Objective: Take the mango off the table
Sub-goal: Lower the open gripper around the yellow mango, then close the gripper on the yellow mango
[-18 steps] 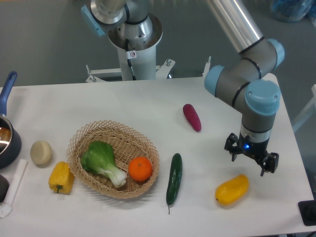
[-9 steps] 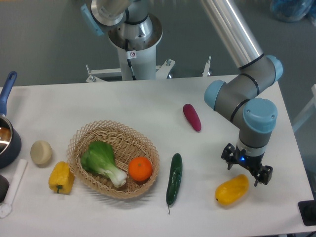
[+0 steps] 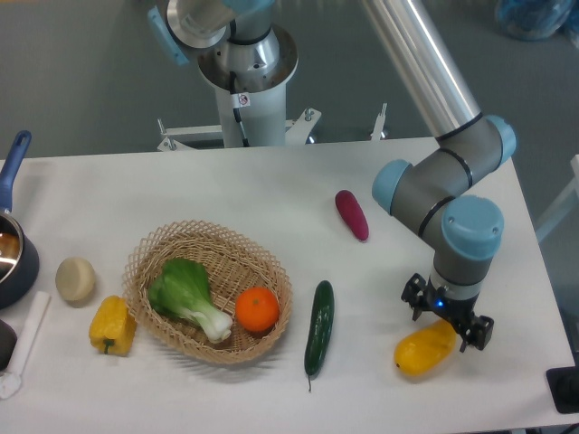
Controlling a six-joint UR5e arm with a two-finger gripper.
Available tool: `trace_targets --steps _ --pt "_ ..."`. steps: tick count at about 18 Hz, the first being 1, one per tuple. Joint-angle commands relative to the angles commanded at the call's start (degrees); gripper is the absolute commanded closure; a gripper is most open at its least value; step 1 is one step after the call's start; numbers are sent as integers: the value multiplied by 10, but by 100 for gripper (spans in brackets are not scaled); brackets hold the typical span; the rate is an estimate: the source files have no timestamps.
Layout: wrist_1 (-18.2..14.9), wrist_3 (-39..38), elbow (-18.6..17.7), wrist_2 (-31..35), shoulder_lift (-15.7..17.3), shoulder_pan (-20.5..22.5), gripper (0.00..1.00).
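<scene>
Your gripper hangs right over the mango's upper end, jaws spread, nothing pinched.

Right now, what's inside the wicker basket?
The basket holds a green leafy vegetable and an orange, lying close together. Whatever sits beneath them on the basket floor is covered.
</scene>
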Motion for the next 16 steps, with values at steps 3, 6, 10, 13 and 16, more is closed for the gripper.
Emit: trace_targets --steps 3,6,10,13,16 --pt "0 2 0 0 -3 -4 0" --pt "0 2 2 0 -9 -5 0" --pt "0 -1 4 2 -9 -9 4" --pt "0 -3 5 3 -5 -11 23" --pt "0 -5 4 3 -4 -11 46"
